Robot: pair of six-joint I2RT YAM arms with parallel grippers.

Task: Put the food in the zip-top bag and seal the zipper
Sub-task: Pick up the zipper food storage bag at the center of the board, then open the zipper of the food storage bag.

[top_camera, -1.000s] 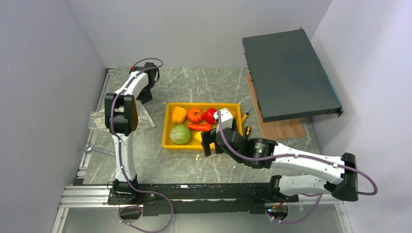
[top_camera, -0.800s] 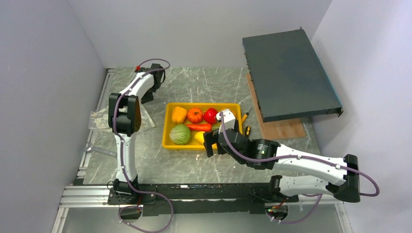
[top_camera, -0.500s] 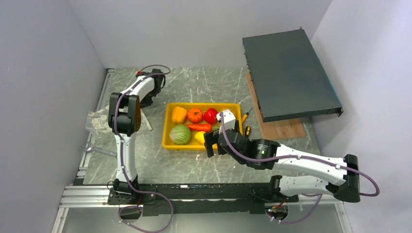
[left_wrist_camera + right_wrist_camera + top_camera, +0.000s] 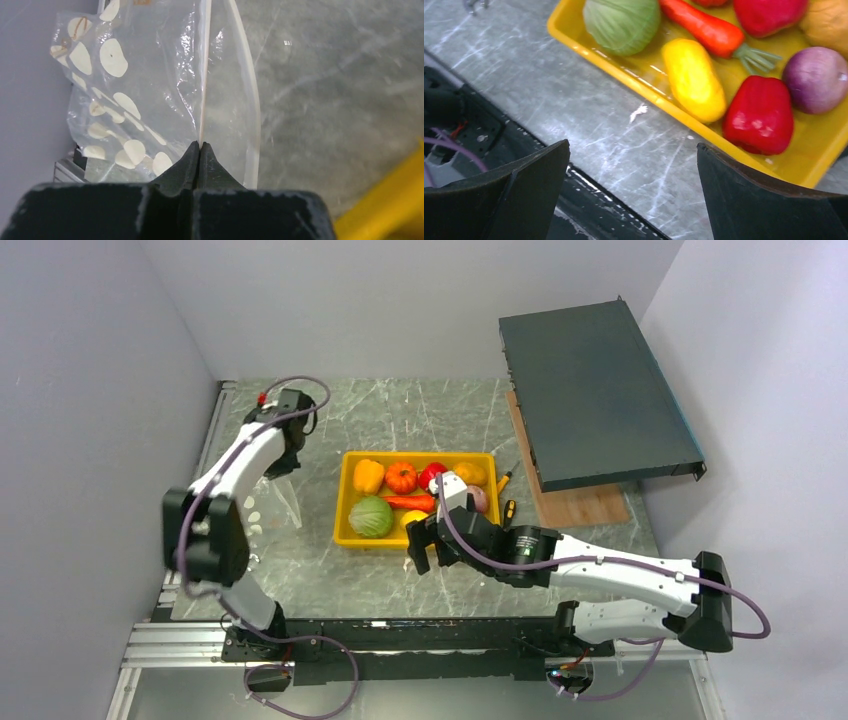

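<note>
Left fingers are clamped tight on the zipper, pinching one whitish strip at the mouth of the zip-top bag. The second strip bows away to the side, so that mouth is gaping. The dotted bag trails off from the pinch at the left side of the tabletop, close to the wall and well apart from the yellow tray.

Over on the other side, the right fingers are spread wide, gripping nothing, hovering above the tabletop just off the tray's near edge.

The food sits in the tray: green cabbage, carrot, yellow piece, red pepper and purple onion, with yellow pepper and orange pumpkin along the far row.
</note>
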